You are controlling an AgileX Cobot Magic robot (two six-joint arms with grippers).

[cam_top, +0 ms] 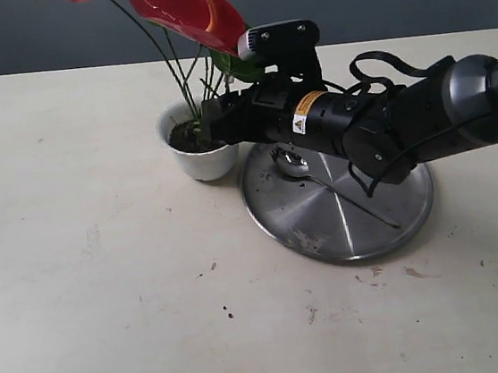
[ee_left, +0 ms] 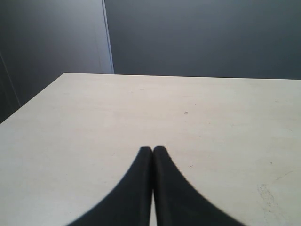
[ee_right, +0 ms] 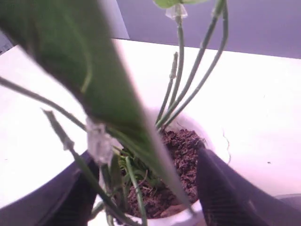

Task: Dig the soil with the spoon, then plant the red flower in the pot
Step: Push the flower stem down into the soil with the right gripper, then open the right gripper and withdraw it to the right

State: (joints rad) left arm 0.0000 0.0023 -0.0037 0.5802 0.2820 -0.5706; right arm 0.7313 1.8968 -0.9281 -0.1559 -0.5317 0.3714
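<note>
The red artificial anthurium flower (cam_top: 189,13) is seen standing in the dark crumbly soil (ee_right: 181,162) of the small white scalloped pot (cam_top: 199,161), flanked by the right claw (ee_right: 146,188), spread open. Planting is judged nearly done; a clear withdrawal is called for. The left claw (ee_left: 153,153) is pressed closed, empty.

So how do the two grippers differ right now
The left gripper has its fingers pressed shut, holds nothing, and hangs over bare table. The right gripper is open, its fingers spread on either side of the red flower stems at the pot, just above the soil. Both have dark fingers.
</note>
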